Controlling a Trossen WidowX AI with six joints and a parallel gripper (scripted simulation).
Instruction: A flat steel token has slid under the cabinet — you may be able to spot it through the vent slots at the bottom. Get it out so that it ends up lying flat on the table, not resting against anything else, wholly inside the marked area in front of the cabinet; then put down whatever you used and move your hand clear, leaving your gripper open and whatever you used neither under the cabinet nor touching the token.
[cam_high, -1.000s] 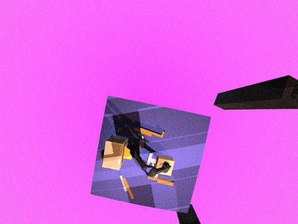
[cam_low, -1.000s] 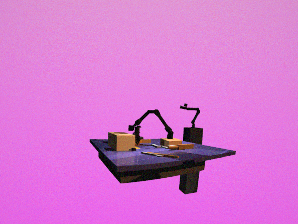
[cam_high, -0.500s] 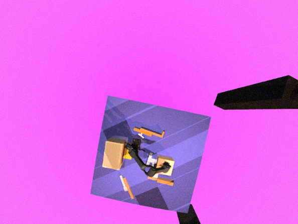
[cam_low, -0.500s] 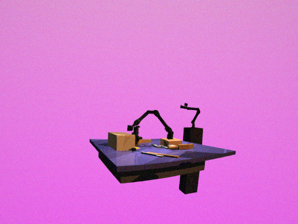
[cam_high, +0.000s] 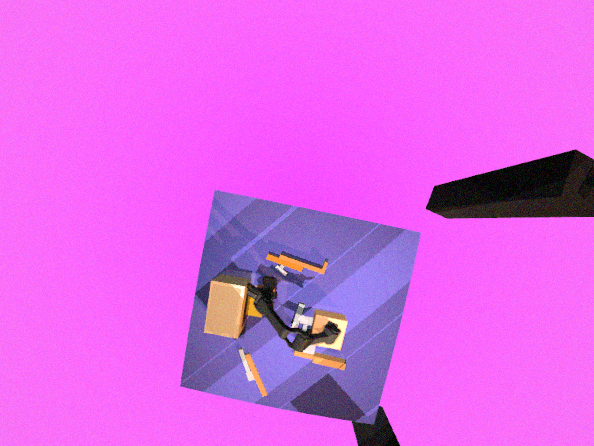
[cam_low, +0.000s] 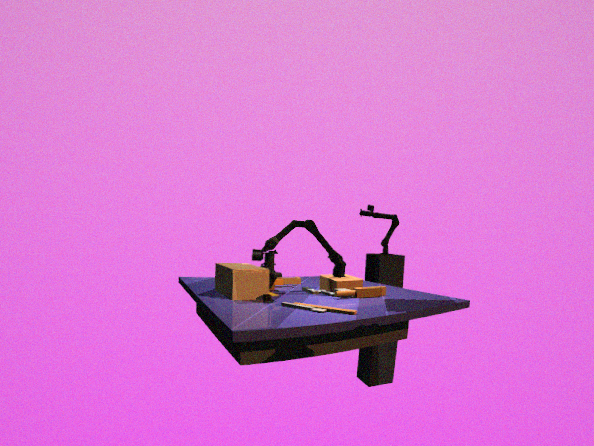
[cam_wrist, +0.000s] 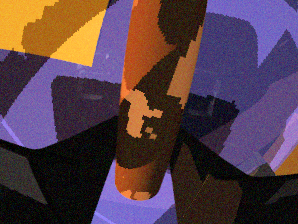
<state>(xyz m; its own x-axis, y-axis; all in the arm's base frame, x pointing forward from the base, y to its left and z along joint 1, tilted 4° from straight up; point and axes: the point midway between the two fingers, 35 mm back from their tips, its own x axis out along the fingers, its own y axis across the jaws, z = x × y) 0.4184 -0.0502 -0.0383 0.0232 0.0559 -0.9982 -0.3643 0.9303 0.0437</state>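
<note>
Because the flat steel token cannot be made out in any view, whether it lies under the cabinet (cam_high: 225, 310) (cam_low: 237, 282) cannot be told. With twelve o'clock taken as the top edge of the top view, the yellow marked area (cam_high: 254, 308) (cam_wrist: 85, 47) is seen just off the cabinet's three o'clock side. At about one o'clock from that area, the black gripper (cam_high: 270, 289) (cam_low: 272, 275) (cam_wrist: 145, 127) is held low and pointed down, its fingers partly open and closed on a rounded orange handle (cam_wrist: 142, 50); the handle's far end is cut off in the wrist view. Farther out at one o'clock, a stepped orange piece (cam_high: 297, 263) is laid beside a small white piece (cam_high: 281, 270). At six o'clock, a long orange bar (cam_high: 256, 375) is set against a pale strip (cam_high: 246, 364). Toward four o'clock, the arm is mounted on a tan block (cam_high: 340, 342) (cam_low: 341, 284), with white pieces (cam_high: 299, 315) and another orange bar (cam_high: 329, 360) placed nearby on the blue-violet table (cam_high: 360, 280) (cam_low: 300, 327).
</note>
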